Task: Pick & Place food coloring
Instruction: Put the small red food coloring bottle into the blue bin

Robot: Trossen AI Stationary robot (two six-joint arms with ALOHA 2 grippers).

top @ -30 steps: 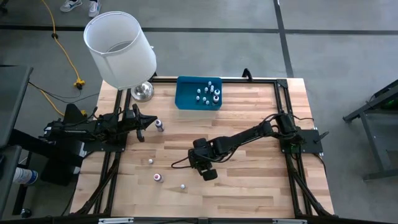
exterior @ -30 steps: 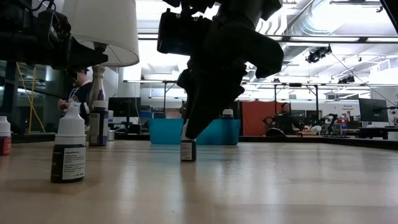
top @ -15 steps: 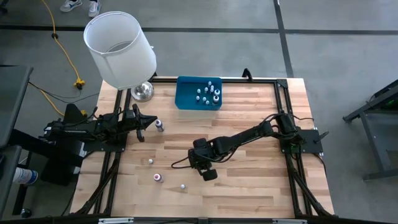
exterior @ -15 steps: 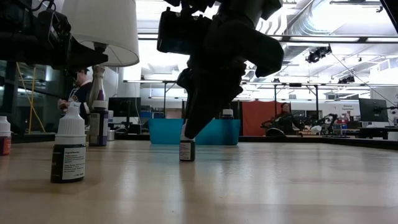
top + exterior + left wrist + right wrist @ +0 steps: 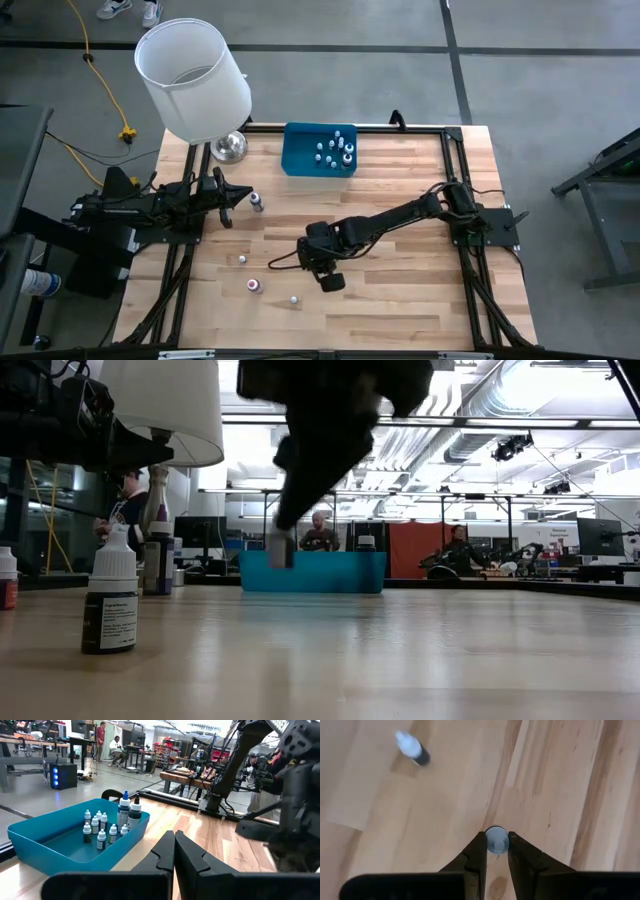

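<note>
My right gripper (image 5: pixel 312 262) hangs over the table's middle, shut on one small food coloring bottle (image 5: pixel 281 548) with a white cap (image 5: pixel 496 840). More food coloring bottles stand loose on the wood: a dark one (image 5: pixel 256 201), a small one (image 5: pixel 242 260), a reddish one (image 5: pixel 255 286) and a white-capped one (image 5: pixel 294 299). Several others stand in the blue tray (image 5: pixel 300 160) at the far edge. My left gripper (image 5: pixel 240 197) waits shut at the table's left side, touching nothing. My right gripper pinches the bottle by its white cap (image 5: pixel 496 840) between its two fingertips. The fingers slant down from the table's right side. The bottle hangs upright below them, its body (image 5: pixel 281 550) lifted clear of the table.
A white-shaded lamp (image 5: pixel 195 80) with a shiny metal base (image 5: pixel 229 147) stands at the far left corner. In the low view a dark-bodied bottle (image 5: pixel 112 600) stands close in front. People sit and stand in the room behind the table.
My right gripper has gone up with the bottle between its fingers. The bottle stood on the table a second ago and now hangs clear above it, still upright.
</note>
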